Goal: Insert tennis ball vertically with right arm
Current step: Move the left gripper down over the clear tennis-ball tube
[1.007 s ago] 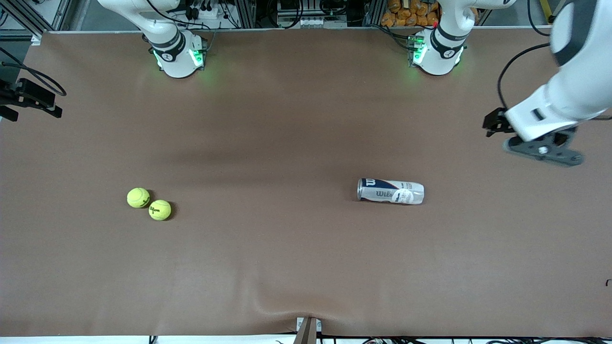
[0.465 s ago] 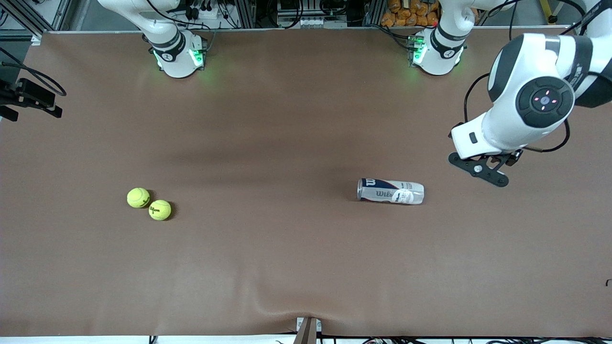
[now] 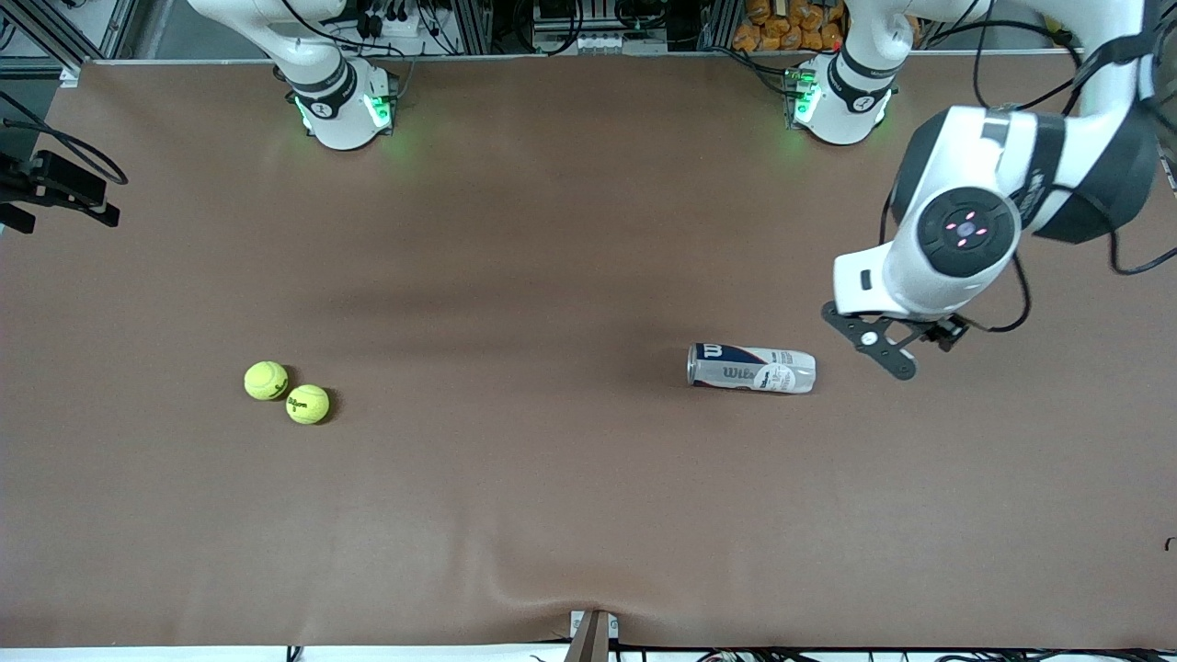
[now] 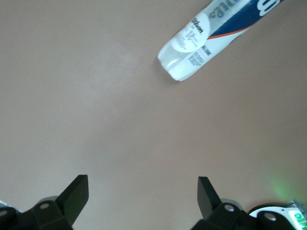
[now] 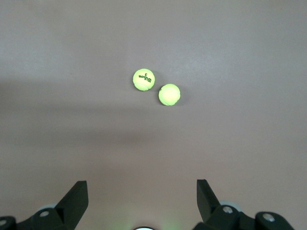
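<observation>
Light, felt-covered and springy, the two tennis balls (image 5: pixel 144 79) should roll readily, so the right gripper (image 5: pixel 139 203), jaws spread above them, should pinch one across its middle, while the left gripper (image 4: pixel 141 203), also spread, hangs beside the lying Wilson ball can (image 3: pixel 751 368)

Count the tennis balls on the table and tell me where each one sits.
2. The plain tennis ball lies toward the right arm's end; the Wilson-marked tennis ball sits beside it, slightly nearer the front camera. Any inside the can would be hidden.
</observation>
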Controlling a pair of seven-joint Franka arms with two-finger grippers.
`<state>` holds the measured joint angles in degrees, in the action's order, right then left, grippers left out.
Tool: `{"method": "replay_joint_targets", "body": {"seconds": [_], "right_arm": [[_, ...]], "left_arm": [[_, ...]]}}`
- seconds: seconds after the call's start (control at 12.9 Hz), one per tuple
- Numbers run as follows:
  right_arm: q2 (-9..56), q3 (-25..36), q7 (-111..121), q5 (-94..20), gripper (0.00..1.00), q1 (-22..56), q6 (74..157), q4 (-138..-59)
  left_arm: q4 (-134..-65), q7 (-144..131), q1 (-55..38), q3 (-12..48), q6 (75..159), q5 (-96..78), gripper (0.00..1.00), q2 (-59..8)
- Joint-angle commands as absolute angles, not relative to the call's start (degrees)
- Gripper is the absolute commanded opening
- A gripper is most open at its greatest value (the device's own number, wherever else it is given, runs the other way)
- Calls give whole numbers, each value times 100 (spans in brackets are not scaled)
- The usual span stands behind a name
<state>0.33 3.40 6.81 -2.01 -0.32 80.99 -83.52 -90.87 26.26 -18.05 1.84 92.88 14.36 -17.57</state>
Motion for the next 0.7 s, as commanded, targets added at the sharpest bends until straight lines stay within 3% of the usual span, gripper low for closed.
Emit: {"method": "replay_joint_targets", "body": {"seconds": [0.0, 0.23, 0.62], "right_arm": [[-79, 264, 729, -290, 100, -158, 8077, -8438], [-79, 264, 729, -290, 100, -158, 8077, -8438], [-88, 272, 729, -290, 100, -158, 8077, -8438]], "left_arm": [[-8965, 2856, -1881, 386, 9665, 1591, 100, -2029], [-8956, 3531, -2021, 457, 10212, 1617, 100, -2468], [-8973, 4297, -2232, 466, 10327, 1739, 100, -2865]]}}
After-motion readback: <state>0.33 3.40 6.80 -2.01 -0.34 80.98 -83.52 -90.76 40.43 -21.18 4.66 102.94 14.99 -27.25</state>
